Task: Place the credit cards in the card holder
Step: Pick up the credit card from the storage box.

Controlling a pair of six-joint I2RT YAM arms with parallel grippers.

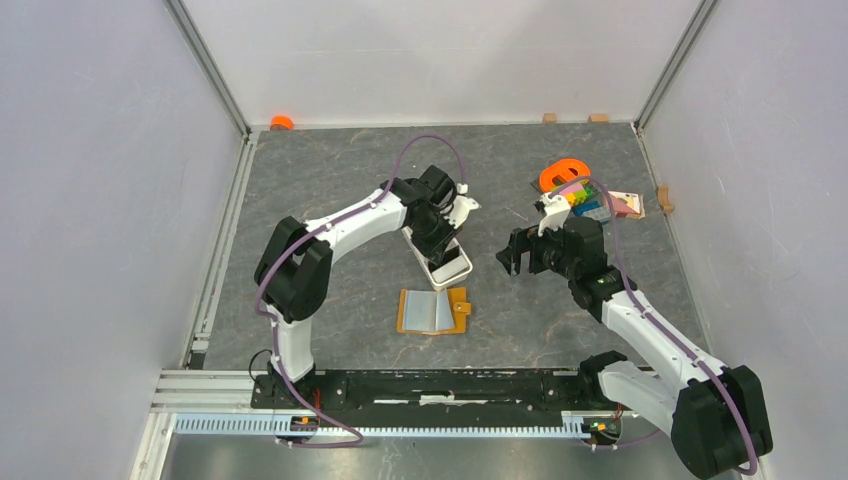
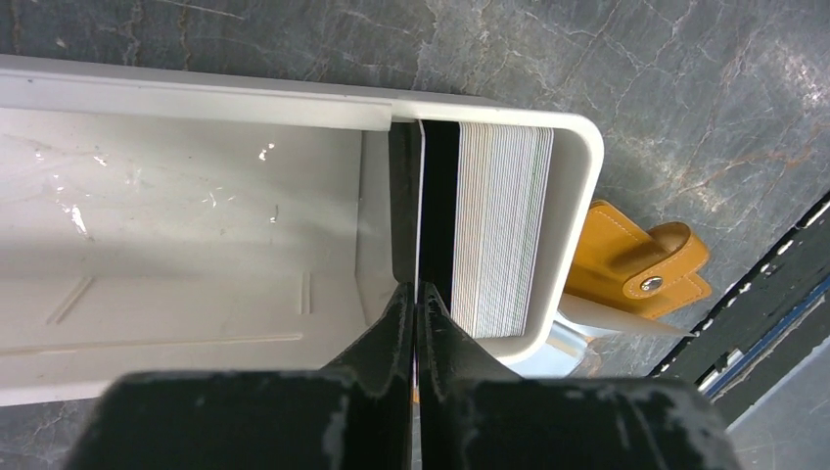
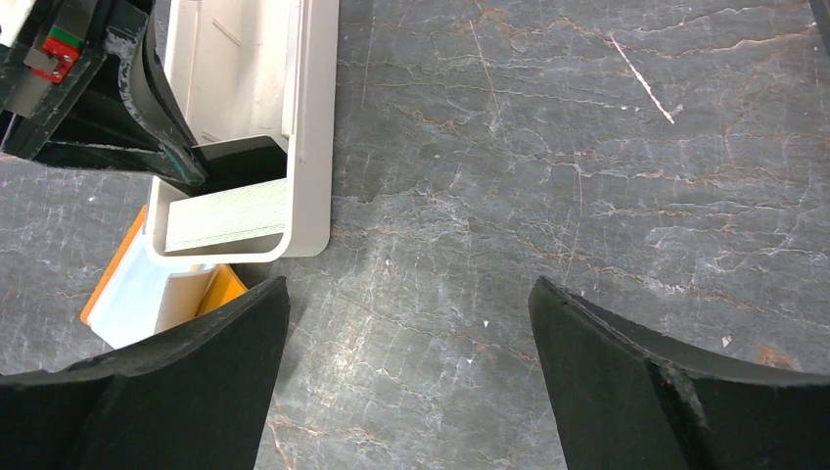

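Okay, L claw (image 2: pixel 417 294): tips pressed together on one card (image 2: pixel 421 196), pinched edge-on, inside the white tray (image 2: pixel 196 225). That card stands upright, just apart from the card stack (image 2: pixel 499 225), which is packed vs the tray's rounded end wall. Only the L wrist view shows the pinch. From the top the claw's body hides the tray's contents. The R wrist view gives the L claw from the side plus the stack's edges, but the single card can't be made out there.

R claw (image 3: pixel 406 333): jaws wide apart, nothing between, hovering over bare desk (image 3: pixel 548 176) to the right of the tray.

Card holder (image 1: pixel 433 311) lies open and flat, centre of the desk toward its near edge, just beside the tray's near end; can't tell if they touch. Top view: holder's long axis runs L–R, pale inner pockets up, snap tab pointing R. Tray's long axis runs diagonal, far-L to near-R. Orange ring (image 1: pixel 563 175) sits toward the far R corner.
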